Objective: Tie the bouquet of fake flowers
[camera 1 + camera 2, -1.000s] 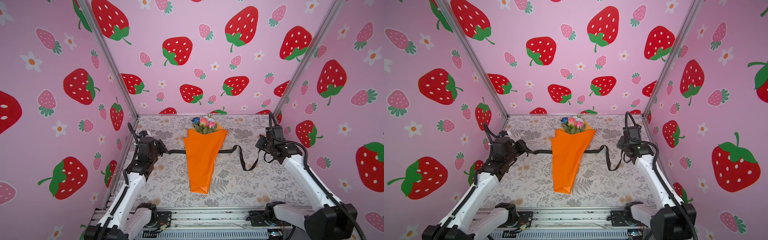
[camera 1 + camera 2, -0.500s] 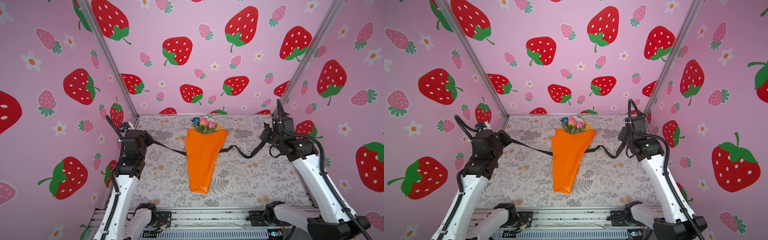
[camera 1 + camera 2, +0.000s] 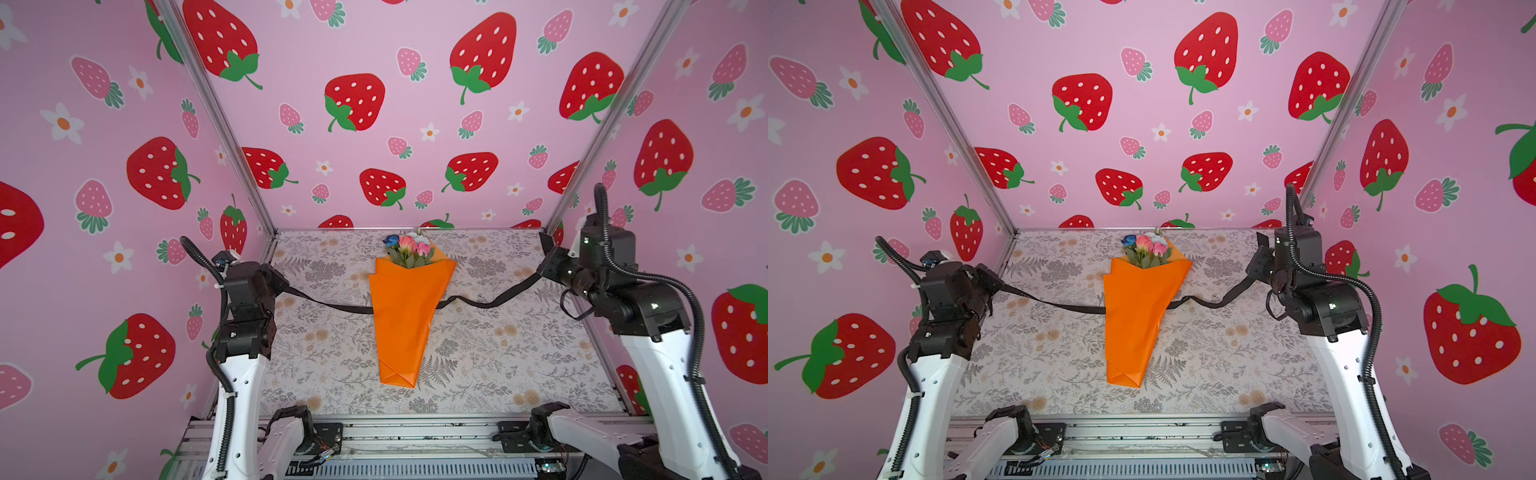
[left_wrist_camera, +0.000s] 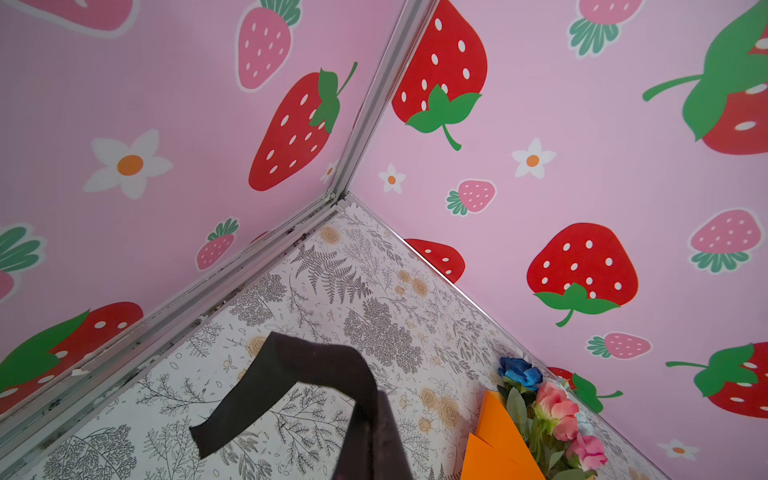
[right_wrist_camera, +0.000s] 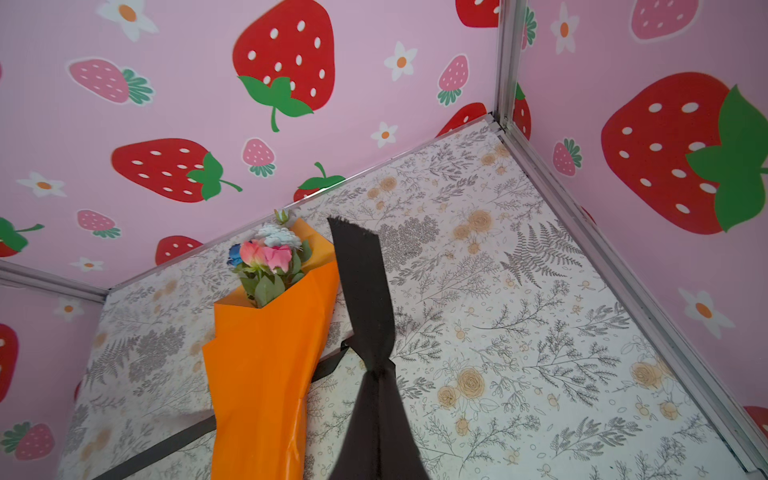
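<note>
The bouquet of fake flowers (image 3: 405,316) lies in the middle of the table in an orange paper cone, with pink, blue and pale blooms (image 3: 409,248) at its far end. It also shows in the other top view (image 3: 1133,316). A long black ribbon (image 3: 328,306) runs under the cone and comes out on both sides. My left gripper (image 3: 279,286) is shut on its left end, raised near the left wall. My right gripper (image 3: 545,271) is shut on its right end, raised near the right wall. The ribbon (image 4: 316,365) hangs folded in the left wrist view and the ribbon (image 5: 365,299) is twisted in the right wrist view.
Pink strawberry-print walls (image 3: 374,104) close in the table (image 3: 332,365) on three sides, with metal corner posts (image 3: 582,199). Both arm bases sit on the metal rail (image 3: 415,432) at the front edge. The arms stand close to the side walls.
Both arms have risen and pulled outward toward the side walls. The ribbon ends have lifted off the table and the slack loop on the right has straightened. The bouquet has stayed put.
</note>
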You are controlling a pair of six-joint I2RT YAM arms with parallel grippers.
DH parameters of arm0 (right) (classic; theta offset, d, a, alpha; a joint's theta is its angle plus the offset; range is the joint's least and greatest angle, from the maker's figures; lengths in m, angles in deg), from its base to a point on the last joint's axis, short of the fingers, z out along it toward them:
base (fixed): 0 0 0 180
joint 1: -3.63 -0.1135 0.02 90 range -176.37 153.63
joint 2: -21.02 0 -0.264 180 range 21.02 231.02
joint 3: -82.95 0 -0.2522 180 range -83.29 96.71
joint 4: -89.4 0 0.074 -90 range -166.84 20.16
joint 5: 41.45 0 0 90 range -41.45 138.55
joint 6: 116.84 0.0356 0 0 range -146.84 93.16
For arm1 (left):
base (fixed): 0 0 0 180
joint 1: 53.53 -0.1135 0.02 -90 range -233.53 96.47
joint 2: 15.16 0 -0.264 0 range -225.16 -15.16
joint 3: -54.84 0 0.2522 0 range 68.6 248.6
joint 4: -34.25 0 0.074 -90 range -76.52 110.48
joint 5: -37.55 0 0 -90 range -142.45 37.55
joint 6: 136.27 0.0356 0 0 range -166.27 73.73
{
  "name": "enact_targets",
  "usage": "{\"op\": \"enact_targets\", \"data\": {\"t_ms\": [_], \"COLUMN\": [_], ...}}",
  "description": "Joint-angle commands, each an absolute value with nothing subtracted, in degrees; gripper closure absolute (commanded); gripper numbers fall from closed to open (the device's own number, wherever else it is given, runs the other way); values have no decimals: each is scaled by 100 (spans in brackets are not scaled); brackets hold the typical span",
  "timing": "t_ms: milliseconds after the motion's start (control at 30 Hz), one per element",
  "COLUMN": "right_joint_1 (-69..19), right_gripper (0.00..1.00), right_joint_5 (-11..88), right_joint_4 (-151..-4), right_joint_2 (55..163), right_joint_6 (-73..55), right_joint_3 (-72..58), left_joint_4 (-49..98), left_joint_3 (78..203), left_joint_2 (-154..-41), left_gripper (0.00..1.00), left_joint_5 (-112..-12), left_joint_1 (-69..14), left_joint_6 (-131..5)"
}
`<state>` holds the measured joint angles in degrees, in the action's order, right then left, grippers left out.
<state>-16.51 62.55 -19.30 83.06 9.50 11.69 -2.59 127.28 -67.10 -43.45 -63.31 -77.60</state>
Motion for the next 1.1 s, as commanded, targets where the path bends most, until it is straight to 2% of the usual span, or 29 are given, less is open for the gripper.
{"op": "enact_targets", "data": {"t_ms": [0,167,267,500,833,933,1067], "right_joint_1": [-1667,-1665,-1667,-1667,-1696,-2089,-3220], "right_gripper": [100,100,100,100,100,100,100], "right_joint_5": [6155,6958,7004,6453,4737,4505,4958], "right_joint_4": [-1494,-997,-915,-1102,-2434,-2879,-3140], "right_joint_2": [8069,8135,8266,8609,9232,9737,10864], "right_joint_6": [927,884,784,564,353,326,88], "right_joint_3": [1663,2365,2737,3442,2435,2475,3264], "left_joint_4": [-163,42,80,170,433,481,610], "left_joint_3": [12829,12718,12718,12853,12936,12976,12888], "left_joint_2": [-6837,-6936,-6947,-7094,-7077,-7118,-7131], "left_gripper": [100,100,100,100,100,100,100], "left_joint_5": [-4796,-5384,-5567,-5935,-6274,-6453,-6632], "left_joint_1": [-6373,-6366,-6368,-6364,-6181,-6147,-5994], "left_joint_6": [-7840,-8010,-8039,-8102,-8184,-8203,-8210]}}
